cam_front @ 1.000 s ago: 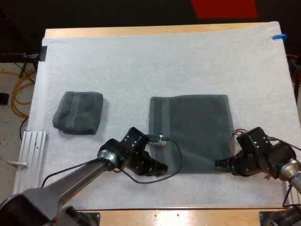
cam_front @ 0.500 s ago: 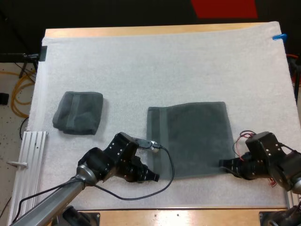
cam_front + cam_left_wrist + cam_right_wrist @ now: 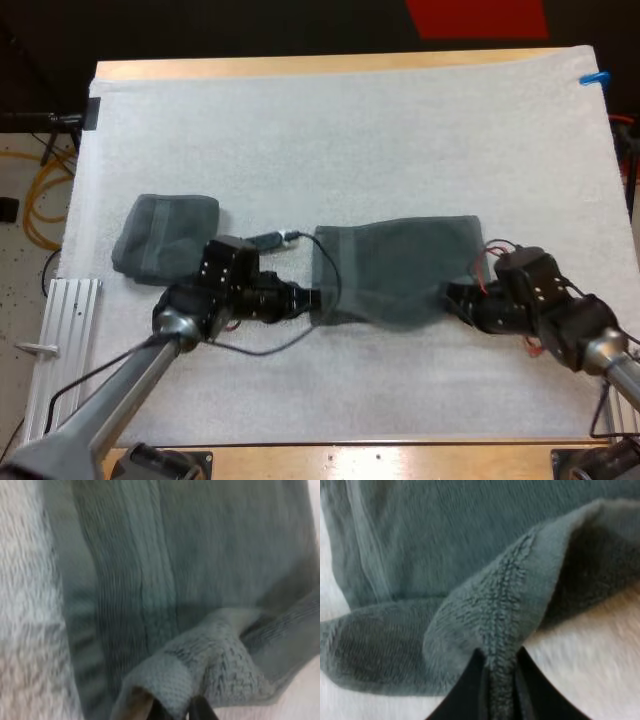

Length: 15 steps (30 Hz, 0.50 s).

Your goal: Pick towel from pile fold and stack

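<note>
A dark grey-green towel [image 3: 395,268] lies spread on the white mat [image 3: 350,130], its near edge lifted and curled toward the far side. My left gripper [image 3: 312,300] is shut on the towel's near left corner [image 3: 175,690]. My right gripper [image 3: 452,298] is shut on the towel's near right corner [image 3: 502,645]. A folded towel [image 3: 165,238] of the same colour rests at the mat's left, just beyond my left arm.
A white ribbed metal rail [image 3: 62,335] lies off the mat's left edge. The wooden table edge [image 3: 330,64] runs along the far side. Yellow cables [image 3: 40,190] lie on the floor to the left.
Both grippers have carried the towel's near corners away from the front edge toward the far side, so the towel's visible area has shrunk as it folds over.
</note>
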Each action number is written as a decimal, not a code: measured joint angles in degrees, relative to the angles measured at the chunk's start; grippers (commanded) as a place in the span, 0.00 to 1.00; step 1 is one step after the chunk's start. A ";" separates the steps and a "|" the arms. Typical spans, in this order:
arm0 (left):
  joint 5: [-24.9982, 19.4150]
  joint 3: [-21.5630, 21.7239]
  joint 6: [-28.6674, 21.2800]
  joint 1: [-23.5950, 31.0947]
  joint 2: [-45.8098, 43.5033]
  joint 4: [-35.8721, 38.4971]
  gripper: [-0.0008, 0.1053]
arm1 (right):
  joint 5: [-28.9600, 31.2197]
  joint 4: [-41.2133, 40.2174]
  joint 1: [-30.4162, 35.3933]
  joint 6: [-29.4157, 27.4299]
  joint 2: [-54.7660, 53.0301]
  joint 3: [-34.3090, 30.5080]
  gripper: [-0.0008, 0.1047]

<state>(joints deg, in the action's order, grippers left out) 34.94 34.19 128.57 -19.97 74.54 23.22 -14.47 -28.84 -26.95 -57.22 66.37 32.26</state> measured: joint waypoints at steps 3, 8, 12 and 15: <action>2.55 0.00 1.11 1.67 3.60 -4.69 0.01 | 3.37 2.85 0.00 1.76 2.71 0.00 0.01; 4.33 0.00 2.52 2.06 7.82 -11.47 0.01 | 6.87 6.46 0.00 1.96 5.16 0.00 0.01; 3.47 0.00 2.80 2.06 8.67 -14.83 0.01 | 10.53 10.48 0.00 2.02 6.04 0.00 0.01; 1.82 0.00 2.80 2.06 8.67 -17.67 0.01 | 14.44 12.47 0.00 2.02 6.02 0.00 0.01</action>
<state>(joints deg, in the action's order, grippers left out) 36.76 34.19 131.36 -17.91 83.21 5.56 -0.03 -16.37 -26.95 -55.20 72.39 32.26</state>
